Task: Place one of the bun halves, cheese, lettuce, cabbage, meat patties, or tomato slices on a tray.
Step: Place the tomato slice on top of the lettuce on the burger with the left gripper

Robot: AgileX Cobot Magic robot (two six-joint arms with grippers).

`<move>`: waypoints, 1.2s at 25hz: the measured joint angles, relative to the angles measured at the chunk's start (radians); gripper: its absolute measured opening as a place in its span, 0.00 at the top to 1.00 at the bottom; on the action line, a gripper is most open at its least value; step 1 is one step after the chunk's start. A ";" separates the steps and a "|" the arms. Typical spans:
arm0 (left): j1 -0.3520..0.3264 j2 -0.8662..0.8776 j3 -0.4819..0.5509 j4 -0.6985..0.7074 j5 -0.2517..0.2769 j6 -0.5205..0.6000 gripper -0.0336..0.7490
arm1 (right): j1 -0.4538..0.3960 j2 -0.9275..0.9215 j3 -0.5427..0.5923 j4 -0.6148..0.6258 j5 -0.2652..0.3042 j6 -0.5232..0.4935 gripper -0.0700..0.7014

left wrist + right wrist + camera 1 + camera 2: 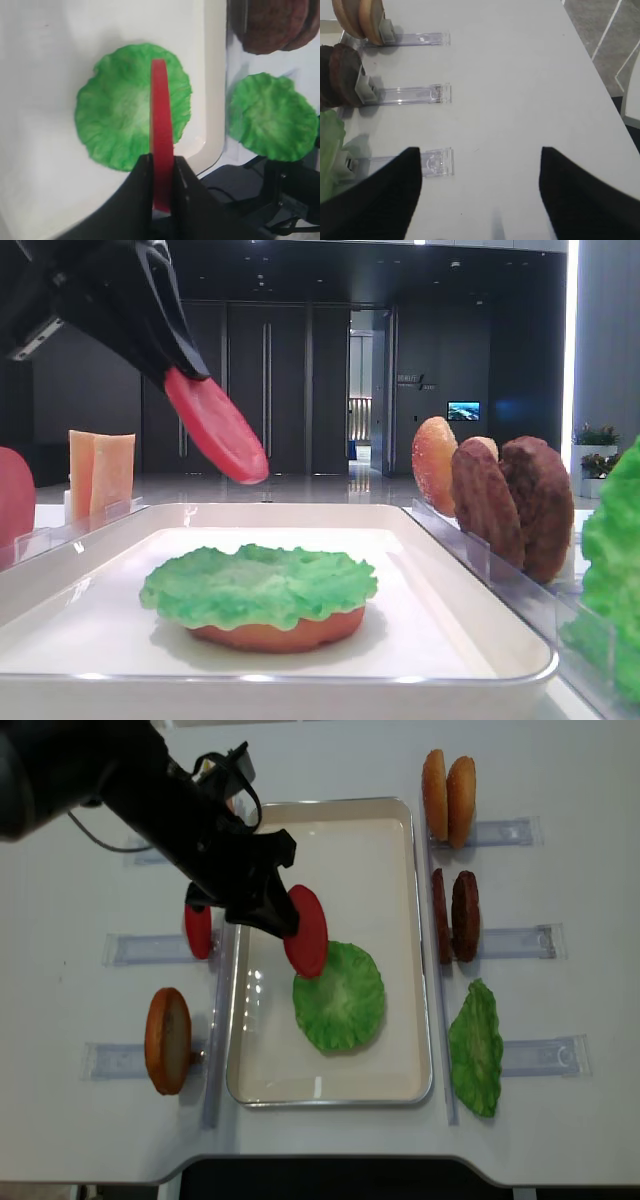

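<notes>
The left gripper [162,172] has its two fingers pressed on the edge of one tomato slice [161,135], pinching it so that it stands edge-on between them, as the left wrist view shows. In the overhead view this slice hangs in the air above the tray [395,815], tilted, with its lower edge just over the 10 o'clock side of the lettuce [340,995]. The lettuce lies flat on a bun half [280,632], near the middle of the tray.

To do this step well, I think the gripper should move a little toward 4 o'clock, so the slice centres over the leaf, and turn the slice flatter before it goes down. The release should come only when the slice is touching the lettuce or almost; dropped on edge, a smooth disc can roll off.

The right gripper [480,192] has its fingers spread wide above the bare table, holding nothing. At its 10 o'clock stand the meat patties [340,75] in their rack.

A second tomato slice [198,930] waits in the holder left of the tray.
</notes>
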 joint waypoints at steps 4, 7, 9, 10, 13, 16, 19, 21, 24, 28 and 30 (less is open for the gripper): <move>0.000 0.000 0.085 -0.134 -0.088 0.112 0.87 | 0.000 0.000 0.000 0.000 0.000 0.000 0.29; -0.001 0.000 0.126 -0.187 -0.105 0.170 0.87 | 0.000 0.000 0.000 0.000 0.000 0.000 0.29; -0.005 0.000 0.145 -0.232 -0.117 0.215 0.87 | 0.000 0.000 0.000 0.000 0.000 0.000 0.29; -0.012 0.000 0.152 -0.254 -0.122 0.236 0.87 | 0.000 0.000 0.000 0.000 0.000 0.000 0.29; -0.029 0.011 0.155 -0.309 -0.128 0.284 0.87 | 0.000 0.000 0.000 0.000 0.000 0.000 0.29; -0.044 0.033 0.155 -0.338 -0.135 0.311 0.87 | 0.000 0.000 0.000 0.000 0.000 0.000 0.29; -0.047 0.049 0.157 -0.348 -0.136 0.319 0.87 | 0.000 0.000 0.000 0.000 0.000 0.000 0.29; -0.047 0.059 0.157 -0.349 -0.136 0.320 0.87 | 0.000 0.000 0.000 0.000 0.000 0.000 0.29; -0.047 0.076 0.157 -0.352 -0.135 0.320 0.87 | 0.000 0.000 0.000 0.000 0.000 0.000 0.29; -0.047 0.097 0.157 -0.353 -0.135 0.324 0.87 | 0.000 0.000 0.000 0.000 0.000 0.000 0.29; -0.047 0.102 0.157 -0.353 -0.135 0.324 0.87 | 0.000 0.000 0.000 0.000 0.000 0.000 0.29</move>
